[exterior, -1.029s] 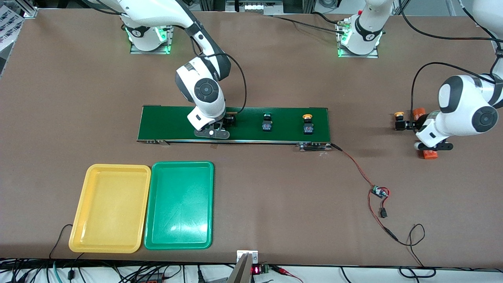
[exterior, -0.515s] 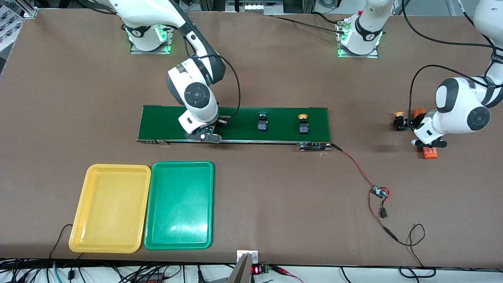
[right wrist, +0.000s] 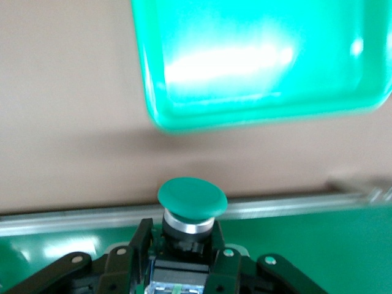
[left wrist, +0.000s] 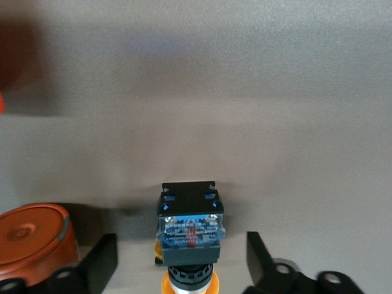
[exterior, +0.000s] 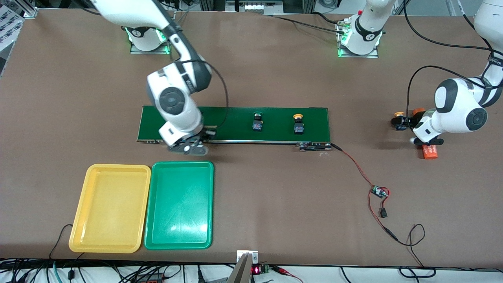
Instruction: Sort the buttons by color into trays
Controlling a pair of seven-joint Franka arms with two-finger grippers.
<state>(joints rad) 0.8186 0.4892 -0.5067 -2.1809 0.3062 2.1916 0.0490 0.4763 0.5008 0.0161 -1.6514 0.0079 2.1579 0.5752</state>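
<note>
Green tray [exterior: 179,204] is what matters for the right gripper [exterior: 188,146] now. Its fingers are clamped on a green button [right wrist: 192,202], cap pointing out from the fingertips toward the tray. The gripper hangs over the belt's [exterior: 235,124] camera-side edge, and the tray lies on the table nearer the camera, just beside the yellow tray [exterior: 110,208]. I'd guess a short carry that way and then a drop, staying off the yellow one.

Left gripper [left wrist: 177,269] is low at the left arm's end of the table, fingers fairly wide on either side of a yellow button [left wrist: 190,229], not touching it. That button lies on its side, long axis running along the gap between the fingers. An orange cylinder [left wrist: 33,242] sits right beside one finger, so that could get bumped.

Two more buttons, one green [exterior: 257,122] and one yellow [exterior: 298,124], sit on the belt.
</note>
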